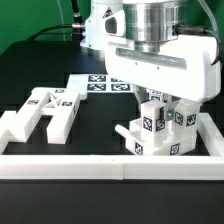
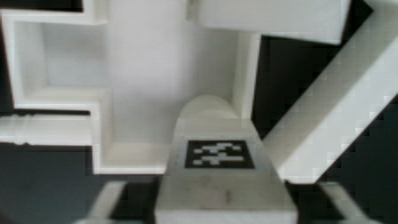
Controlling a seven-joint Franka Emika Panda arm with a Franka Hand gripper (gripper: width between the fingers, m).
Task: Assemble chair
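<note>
A partly joined chair assembly point(image 1: 157, 132), chunky white with black-and-white tags, stands against the border wall at the exterior view's right. My gripper point(image 1: 167, 102) hangs straight over it, its fingers on either side of the topmost tagged piece. In the wrist view that tagged piece point(image 2: 219, 150) lies between my fingers point(image 2: 114, 196), and my gripper point(image 2: 222, 202) is partly open around it. The white frame point(image 2: 107, 90) of the assembly lies beyond it. A loose H-shaped frame point(image 1: 45, 110) lies flat at the exterior view's left.
The long white border wall point(image 1: 100, 166) runs along the front and turns up the exterior view's right side. The marker board point(image 1: 105, 83) lies flat at the back, behind the arm. Black tabletop lies between the H-shaped frame and the assembly.
</note>
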